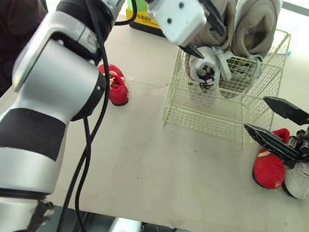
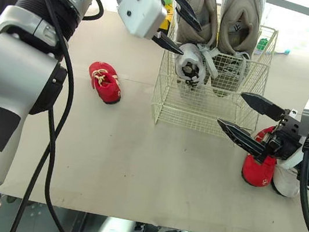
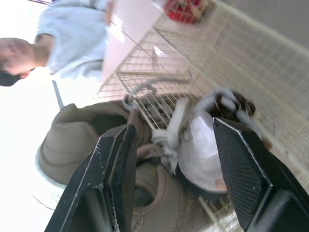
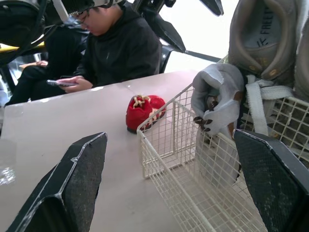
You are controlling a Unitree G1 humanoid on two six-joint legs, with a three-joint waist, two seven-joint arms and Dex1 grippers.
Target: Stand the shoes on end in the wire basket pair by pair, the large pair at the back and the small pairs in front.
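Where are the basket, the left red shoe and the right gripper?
basket (image 1: 208,110), left eye view, front wall
left red shoe (image 2: 105,83), right eye view, its upper
right gripper (image 2: 231,109), right eye view, midway between fingertips

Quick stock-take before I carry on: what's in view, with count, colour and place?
basket: 1, cream wire, back of the table
large shoes: 2, beige, on end at the basket's back
small shoe: 1, white, on end at the basket's front left
red shoes: 2, one on the table left of the basket, one right of it
white shoe: 1, beside the right-hand red shoe
box: 1, yellow, back left of the basket
table: 1, beige
person: 1, black top, at the table's left
left gripper: open, above the small shoe
right gripper: open, right of the basket
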